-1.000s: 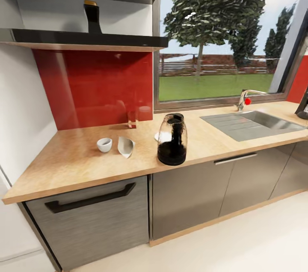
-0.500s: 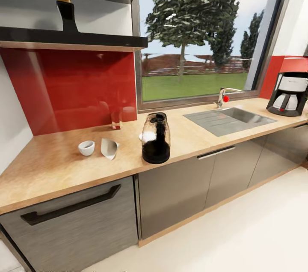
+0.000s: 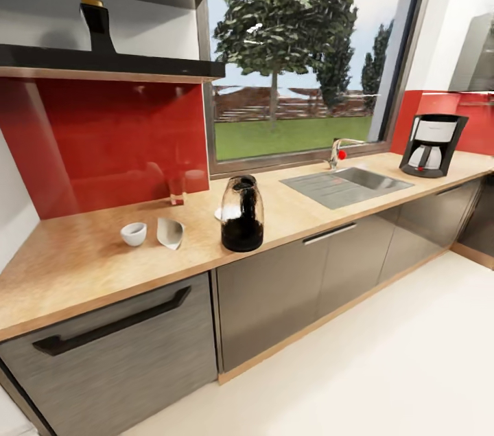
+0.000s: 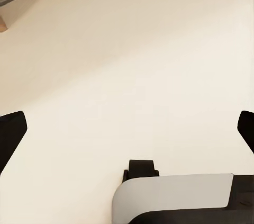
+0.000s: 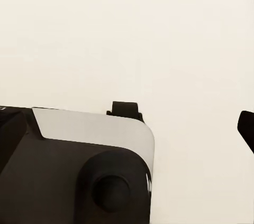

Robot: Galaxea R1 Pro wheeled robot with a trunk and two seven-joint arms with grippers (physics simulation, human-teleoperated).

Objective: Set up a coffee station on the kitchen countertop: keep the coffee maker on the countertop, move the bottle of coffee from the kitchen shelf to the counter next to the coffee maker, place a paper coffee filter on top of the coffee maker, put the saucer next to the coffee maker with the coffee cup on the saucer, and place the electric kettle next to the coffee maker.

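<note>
The electric kettle [image 3: 241, 214] stands near the front edge of the kitchen countertop [image 3: 82, 264]. The saucer [image 3: 218, 214] peeks out behind it. Left of the kettle lie the paper coffee filter [image 3: 169, 233] and the coffee cup [image 3: 133, 233]. The bottle of coffee [image 3: 96, 24] stands on the kitchen shelf [image 3: 110, 60] above the red backsplash. The coffee maker [image 3: 432, 145] is far right on the counter, past the sink. In the wrist views my left gripper [image 4: 127, 128] and right gripper [image 5: 127, 128] hang open over the cream floor, holding nothing.
A steel sink [image 3: 346, 185] with a faucet [image 3: 336, 151] sits between the kettle and the coffee maker, under a wide window. A small clear glass [image 3: 177, 192] stands against the backsplash. Grey cabinet fronts [image 3: 274, 292] run below the counter. My own base [image 4: 174, 197] shows under the grippers.
The head view has swung right, so the whole picture slid left and the coffee maker came fully into view. Nothing on the counter or shelf has moved.
</note>
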